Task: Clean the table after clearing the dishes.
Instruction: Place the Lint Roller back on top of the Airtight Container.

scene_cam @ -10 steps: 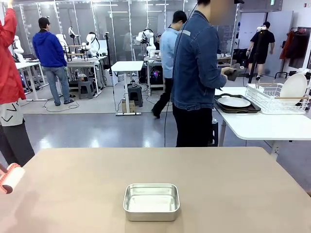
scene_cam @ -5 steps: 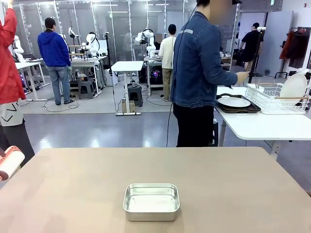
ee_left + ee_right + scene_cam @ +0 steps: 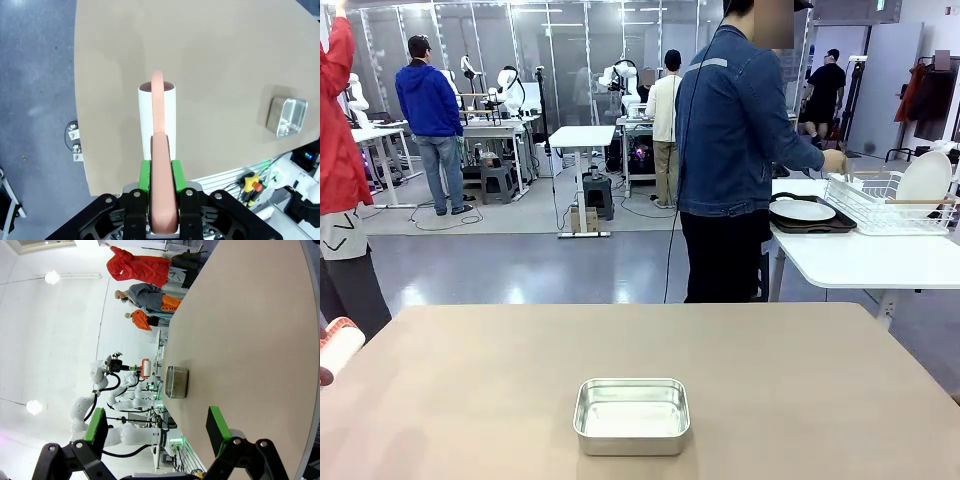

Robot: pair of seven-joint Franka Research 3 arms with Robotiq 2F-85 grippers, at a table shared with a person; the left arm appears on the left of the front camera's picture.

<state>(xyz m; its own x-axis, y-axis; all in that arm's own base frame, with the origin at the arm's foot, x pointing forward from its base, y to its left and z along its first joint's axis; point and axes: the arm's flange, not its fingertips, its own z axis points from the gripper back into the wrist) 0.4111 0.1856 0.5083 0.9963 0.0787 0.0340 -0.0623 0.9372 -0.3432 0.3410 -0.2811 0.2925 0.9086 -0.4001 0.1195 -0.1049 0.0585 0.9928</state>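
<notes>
Beige table (image 3: 770,380), one steel pan (image 3: 632,415)

desk (image 3: 800,380) with a pan (image 3: 631,415) near its front middle, dishes on a side desk behind.
the pan sits on the desk, toward the robot's edge. a roller (image 3: 338,349) hangs at the desk's left edge, held in the left pincer (image 3: 162,172). behind the desk stands a person (image 3: 730,150); to the person's right a side desk (image 3: 860,262) carries a tray (image 3: 810,224) with a plate (image 3: 802,210), and a rack (image 3: 890,200) right of the tray.
</notes>
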